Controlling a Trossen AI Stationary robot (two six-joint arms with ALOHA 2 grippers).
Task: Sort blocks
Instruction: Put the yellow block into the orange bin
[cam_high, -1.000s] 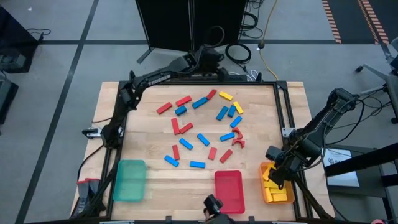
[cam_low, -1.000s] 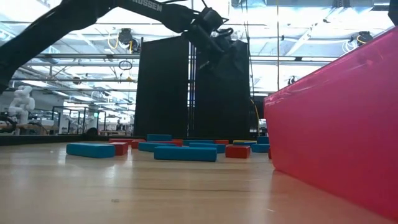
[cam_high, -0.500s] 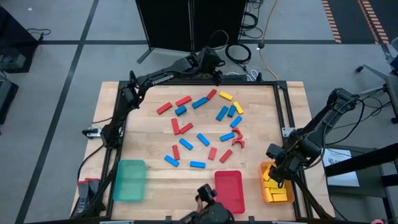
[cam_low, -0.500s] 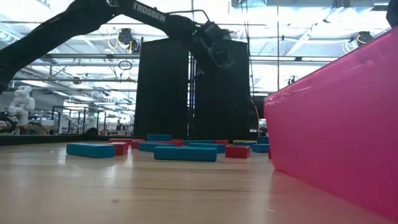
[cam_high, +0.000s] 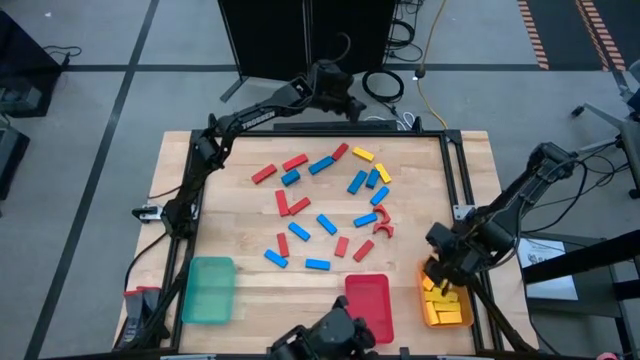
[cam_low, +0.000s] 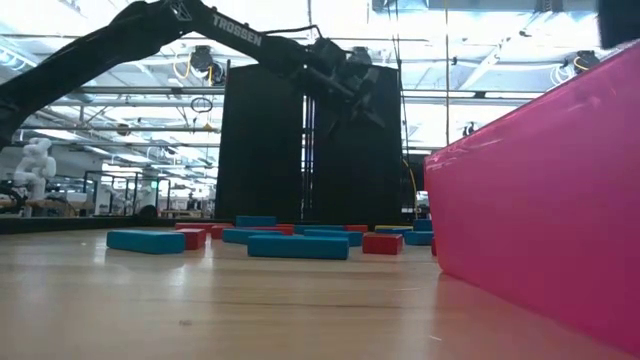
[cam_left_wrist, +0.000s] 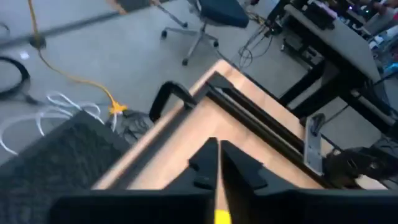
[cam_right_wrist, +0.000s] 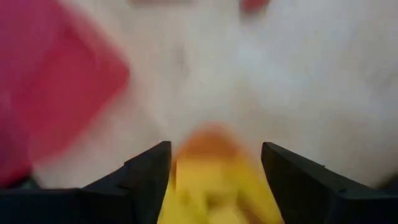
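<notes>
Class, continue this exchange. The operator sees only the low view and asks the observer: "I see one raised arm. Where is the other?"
Observer: The right gripper hangs over the orange tray, by the right edge of the table.
Operator: What's in that tray?
Observer: Yellow blocks.
Operator: Are the raised arm's fingers shut?
Observer: Yes. The left gripper has its fingers shut, beyond the table's far edge.

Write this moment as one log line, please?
left gripper: shut, raised past table's far edge | right gripper: open over orange tray | blocks: scattered
</notes>
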